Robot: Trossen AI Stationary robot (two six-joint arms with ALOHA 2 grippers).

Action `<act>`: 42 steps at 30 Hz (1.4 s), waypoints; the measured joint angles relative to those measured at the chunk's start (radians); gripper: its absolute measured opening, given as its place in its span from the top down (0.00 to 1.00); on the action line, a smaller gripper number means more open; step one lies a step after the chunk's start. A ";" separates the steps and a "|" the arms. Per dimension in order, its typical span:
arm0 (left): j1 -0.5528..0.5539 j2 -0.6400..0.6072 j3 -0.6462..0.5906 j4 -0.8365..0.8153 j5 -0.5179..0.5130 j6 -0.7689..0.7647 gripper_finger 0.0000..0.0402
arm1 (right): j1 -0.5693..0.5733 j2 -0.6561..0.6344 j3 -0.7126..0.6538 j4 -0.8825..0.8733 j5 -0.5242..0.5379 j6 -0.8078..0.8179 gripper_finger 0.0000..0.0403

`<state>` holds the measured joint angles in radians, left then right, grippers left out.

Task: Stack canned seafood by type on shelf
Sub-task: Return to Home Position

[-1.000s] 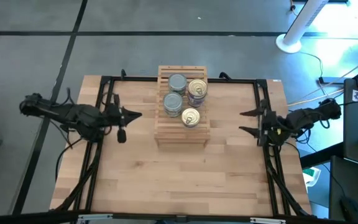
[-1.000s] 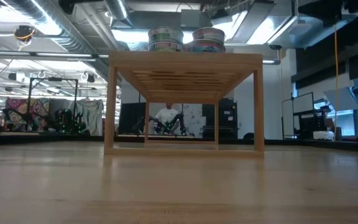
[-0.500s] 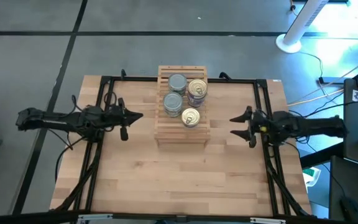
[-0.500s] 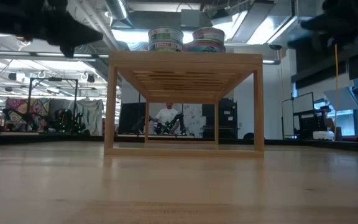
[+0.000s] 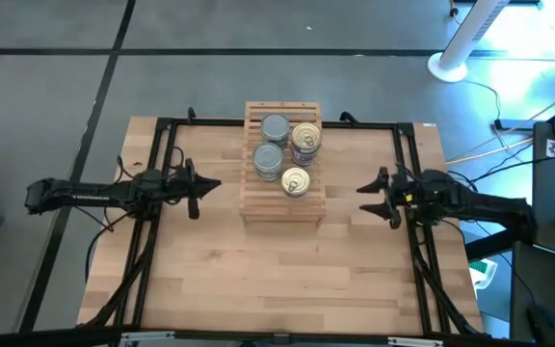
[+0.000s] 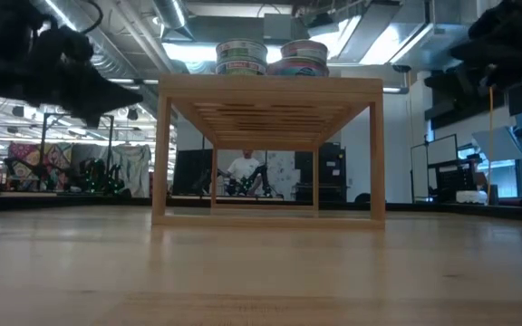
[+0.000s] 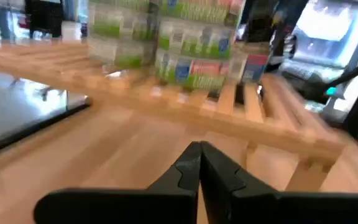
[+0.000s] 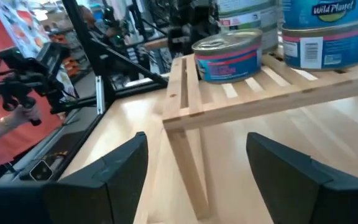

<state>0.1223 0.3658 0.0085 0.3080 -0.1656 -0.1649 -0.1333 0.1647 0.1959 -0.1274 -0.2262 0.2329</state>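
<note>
Canned seafood (image 5: 269,161) on the shelf (image 5: 279,208).
High view: left gripper (image 5: 217,183) and right gripper (image 5: 360,198) flank the shelf, apart from it. Left wrist view: fingers (image 7: 188,171) pressed together, empty. Right wrist view: fingers (image 8: 120,165) spread wide, empty.

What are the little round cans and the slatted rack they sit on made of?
The small round cans look like metal: shiny gold or silver-grey tops, with colourful labels round the sides, either paper or printed. The pale slatted rack looks like bare light wood: matt and unpainted, with slats much like the wooden tabletop beneath it.
</note>
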 joint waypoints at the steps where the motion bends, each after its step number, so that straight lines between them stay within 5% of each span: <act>1: 0.000 -0.008 -0.001 -0.023 0.000 -0.005 0.99 | 0.001 -0.024 -0.014 0.002 -0.002 -0.001 0.33; 7: -0.001 -0.038 -0.001 -0.029 0.005 0.005 0.99 | 0.001 -0.163 -0.115 0.008 0.005 0.007 0.33; 22: -0.004 -0.046 0.000 -0.040 0.007 0.018 0.99 | 0.002 -0.152 -0.137 0.038 0.110 -0.152 0.33; 29: -0.004 -0.046 0.000 -0.042 0.007 -0.016 0.99 | 0.002 -0.151 -0.185 0.270 0.113 -0.209 0.33; 42: -0.004 -0.047 0.001 -0.121 0.006 -0.031 0.99 | 0.002 -0.112 -0.185 0.149 0.254 -0.218 0.33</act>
<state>0.1184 0.3191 0.0097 0.1869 -0.1600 -0.1957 -0.1318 0.0527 0.0113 0.0216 0.0281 0.0147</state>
